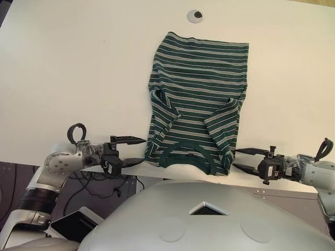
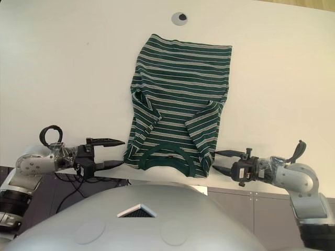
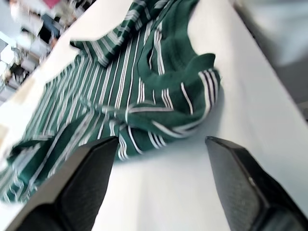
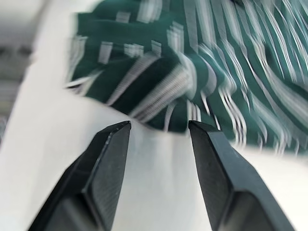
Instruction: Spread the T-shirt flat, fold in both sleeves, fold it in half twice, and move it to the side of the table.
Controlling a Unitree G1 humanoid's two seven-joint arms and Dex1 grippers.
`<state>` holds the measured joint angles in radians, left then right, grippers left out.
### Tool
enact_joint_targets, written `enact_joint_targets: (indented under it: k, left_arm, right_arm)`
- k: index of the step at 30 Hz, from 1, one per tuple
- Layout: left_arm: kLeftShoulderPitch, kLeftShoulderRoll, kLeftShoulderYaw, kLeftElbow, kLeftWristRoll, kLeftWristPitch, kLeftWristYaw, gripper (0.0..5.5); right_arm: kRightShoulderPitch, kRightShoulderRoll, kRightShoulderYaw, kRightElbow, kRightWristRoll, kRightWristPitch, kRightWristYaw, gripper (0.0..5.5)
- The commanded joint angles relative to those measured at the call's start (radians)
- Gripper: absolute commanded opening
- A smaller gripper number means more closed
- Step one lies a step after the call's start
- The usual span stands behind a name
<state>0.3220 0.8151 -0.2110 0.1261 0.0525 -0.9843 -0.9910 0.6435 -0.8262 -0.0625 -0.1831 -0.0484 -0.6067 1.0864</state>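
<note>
The white table carries the green striped T-shirt, sleeves folded in. Its long axis runs from near edge to far edge, with the collar at the near edge and the hem pointing away. The left gripper, fingers spread wide, sits just beside the shirt's near left corner. The right gripper, likewise spread, sits just beside the near right corner. A small googly eye lies near the far edge.

I see both arms in smooth silver-grey shells, and the left arm has a black ring section. The left gripper and the right gripper are black, each with two long pointed fingers. A black cable loop sits at each wrist.
</note>
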Motion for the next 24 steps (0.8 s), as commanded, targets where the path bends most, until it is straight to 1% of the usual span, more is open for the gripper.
enact_joint_targets:
  k: [1, 3, 6, 7, 10, 12, 14, 15, 16, 17, 18, 19, 20, 21, 23, 24]
  left_arm:
    - [0.001, -0.008, -0.087, 0.004, 0.115, 0.096, -0.001, 2.83]
    - [-0.003, -0.001, -0.108, -0.026, 0.108, 0.126, 0.005, 2.31]
    - [-0.010, 0.007, -0.135, -0.081, 0.097, 0.187, 0.009, 1.86]
    - [-0.012, 0.008, -0.143, -0.106, 0.092, 0.211, 0.009, 1.57]
    - [-0.015, 0.009, -0.166, -0.186, 0.076, 0.300, 0.005, 1.07]
    - [-0.009, 0.016, -0.174, -0.235, 0.050, 0.367, -0.002, 0.74]
    - [-0.003, 0.048, -0.172, -0.297, -0.020, 0.473, -0.038, 0.38]
    - [0.010, 0.081, -0.153, -0.368, -0.144, 0.628, -0.065, 0.18]
    - [0.023, 0.142, -0.130, -0.464, -0.324, 0.833, -0.091, 0.03]
    - [0.031, 0.285, -0.113, -0.594, -0.608, 1.085, -0.134, 0.01]
    - [0.052, 0.443, -0.099, -0.721, -0.871, 1.254, -0.198, 0.01]
    - [0.066, 0.509, -0.098, -0.798, -1.004, 1.333, -0.229, 0.01]
    - [0.026, 0.462, -0.097, -0.796, -1.063, 1.384, -0.205, 0.01]
    - [-0.051, 0.367, -0.088, -0.729, -1.077, 1.414, -0.175, 0.01]
    - [-0.241, 0.163, -0.048, -0.497, -1.002, 1.398, -0.087, 0.01]
    - [-0.318, 0.099, -0.035, -0.401, -0.955, 1.378, -0.047, 0.01]
  right_arm:
    - [-0.017, -0.034, 0.067, -0.050, -0.047, 0.051, -0.001, 1.91]
    - [-0.026, -0.047, 0.081, -0.102, -0.029, 0.100, -0.002, 1.37]
    - [-0.025, -0.063, 0.085, -0.165, -0.012, 0.167, 0.000, 0.90]
    - [-0.026, -0.065, 0.087, -0.183, -0.010, 0.190, 0.000, 0.58]
    - [-0.018, -0.075, 0.098, -0.224, 0.008, 0.252, -0.004, 0.07]
    - [-0.006, -0.076, 0.097, -0.245, 0.042, 0.306, -0.001, 0.00]
    - [-0.005, -0.078, 0.081, -0.296, 0.182, 0.518, 0.012, 0.00]
    - [-0.015, -0.111, 0.061, -0.328, 0.319, 0.703, 0.035, 0.00]
    - [-0.020, -0.164, 0.031, -0.358, 0.475, 0.891, 0.067, 0.00]
    - [0.025, -0.236, -0.025, -0.387, 0.628, 1.032, 0.143, 0.00]
    - [0.062, -0.293, -0.082, -0.397, 0.749, 1.128, 0.229, 0.00]
    - [0.038, -0.313, -0.112, -0.371, 0.833, 1.185, 0.277, 0.00]
    - [-0.052, -0.282, -0.121, -0.311, 0.897, 1.229, 0.263, 0.00]
    - [-0.161, -0.230, -0.119, -0.246, 0.940, 1.260, 0.222, 0.00]
    - [-0.391, -0.088, -0.102, -0.099, 0.946, 1.274, 0.093, 0.00]
    - [-0.473, -0.035, -0.092, -0.042, 0.929, 1.269, 0.040, 0.00]
